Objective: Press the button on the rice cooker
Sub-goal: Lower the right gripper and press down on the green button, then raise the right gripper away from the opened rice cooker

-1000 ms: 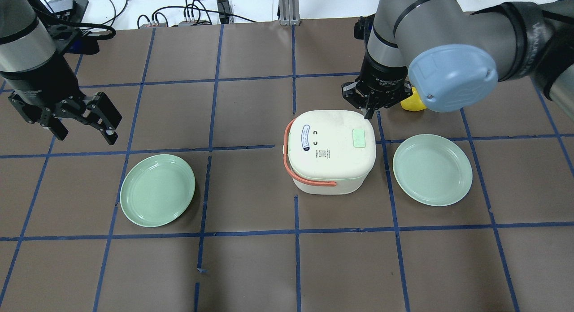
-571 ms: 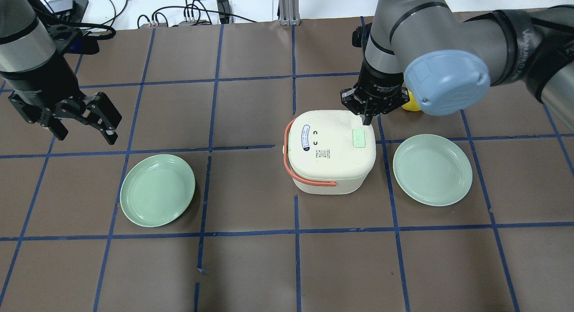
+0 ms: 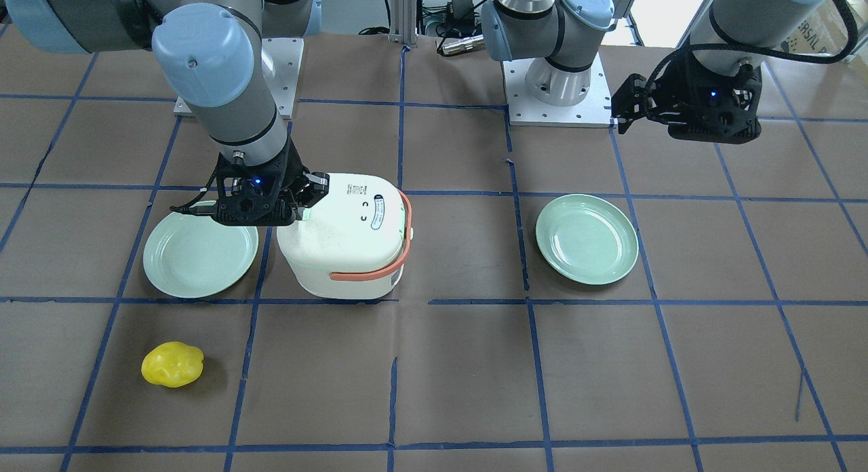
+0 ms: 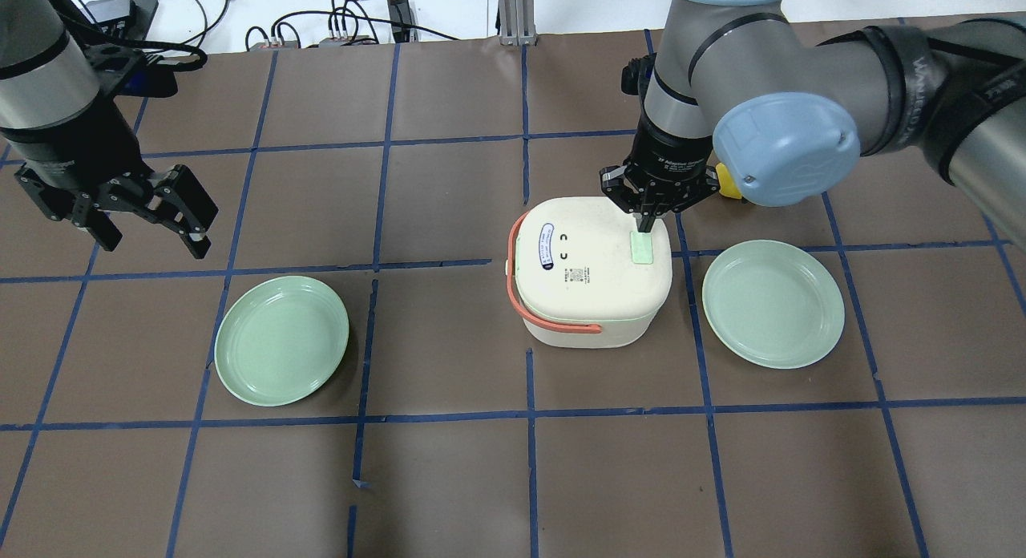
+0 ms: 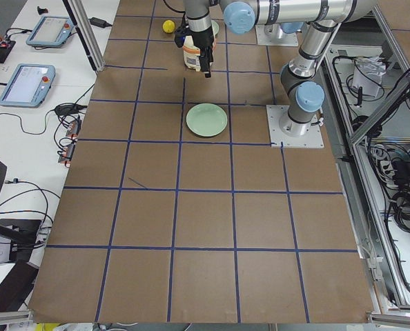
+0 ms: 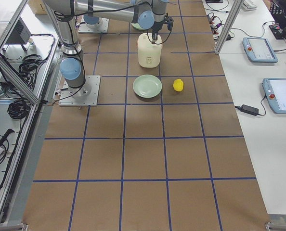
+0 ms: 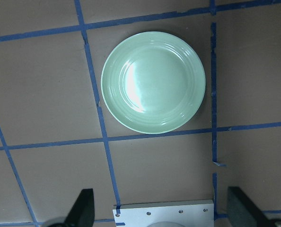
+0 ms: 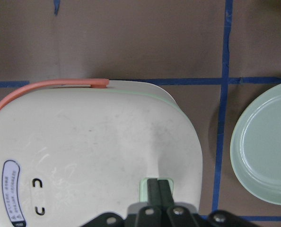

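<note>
Fingertips of the right end effector (image 4: 644, 224), pressed together, meet the button (image 4: 641, 250) on the rice cooker (image 4: 585, 289), at its lid's 3 o'clock edge. An off-centre push could skid off or shove the cooker. The left end effector (image 4: 152, 233) hangs spread. Tabletop (image 4: 449, 478) count: one cooker, two green plates (image 4: 281, 340) (image 4: 773, 303), one yellow lump (image 3: 172, 364).

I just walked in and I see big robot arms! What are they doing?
The robot's right tool is shut, with its tips pointing down at the little mint-green button on top of the white rice cooker. The tips are right at the button's edge, but I can't tell if it is pushed in yet. The left tool is open and hangs off to the side, above the table near a green plate, holding nothing.
</note>
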`<state>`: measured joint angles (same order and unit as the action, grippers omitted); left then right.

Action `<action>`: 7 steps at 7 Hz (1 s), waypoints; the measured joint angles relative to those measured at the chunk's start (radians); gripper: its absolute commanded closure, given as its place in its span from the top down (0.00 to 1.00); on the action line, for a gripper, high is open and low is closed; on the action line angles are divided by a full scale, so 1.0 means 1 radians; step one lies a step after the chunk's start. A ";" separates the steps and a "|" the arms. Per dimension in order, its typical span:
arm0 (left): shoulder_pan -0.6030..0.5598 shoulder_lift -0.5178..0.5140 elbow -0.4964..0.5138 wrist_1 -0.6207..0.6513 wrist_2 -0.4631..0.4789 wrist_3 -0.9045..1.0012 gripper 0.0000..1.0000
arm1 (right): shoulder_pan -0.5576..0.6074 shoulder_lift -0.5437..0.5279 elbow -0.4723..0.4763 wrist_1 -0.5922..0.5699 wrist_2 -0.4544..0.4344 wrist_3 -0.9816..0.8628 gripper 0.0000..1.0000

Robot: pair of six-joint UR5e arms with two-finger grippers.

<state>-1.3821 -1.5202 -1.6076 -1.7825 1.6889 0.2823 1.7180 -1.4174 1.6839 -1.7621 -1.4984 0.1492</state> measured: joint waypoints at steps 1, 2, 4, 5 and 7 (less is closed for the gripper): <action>0.000 0.000 0.000 0.000 0.000 0.000 1.00 | 0.000 0.000 0.019 -0.009 0.001 0.000 0.10; 0.000 0.000 0.000 0.000 0.000 0.000 1.00 | 0.000 0.000 0.042 -0.031 0.001 0.000 0.10; 0.000 0.000 0.000 0.000 0.000 0.000 1.00 | 0.000 -0.001 0.061 -0.057 0.001 0.001 0.19; 0.000 0.000 0.000 0.000 0.000 0.000 1.00 | 0.001 -0.004 0.056 -0.056 -0.001 0.004 0.43; 0.000 0.000 0.000 0.000 0.000 0.000 1.00 | 0.007 -0.026 -0.024 0.001 -0.007 0.066 1.00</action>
<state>-1.3821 -1.5201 -1.6076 -1.7825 1.6889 0.2822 1.7246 -1.4431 1.6600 -1.7608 -1.5057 0.2156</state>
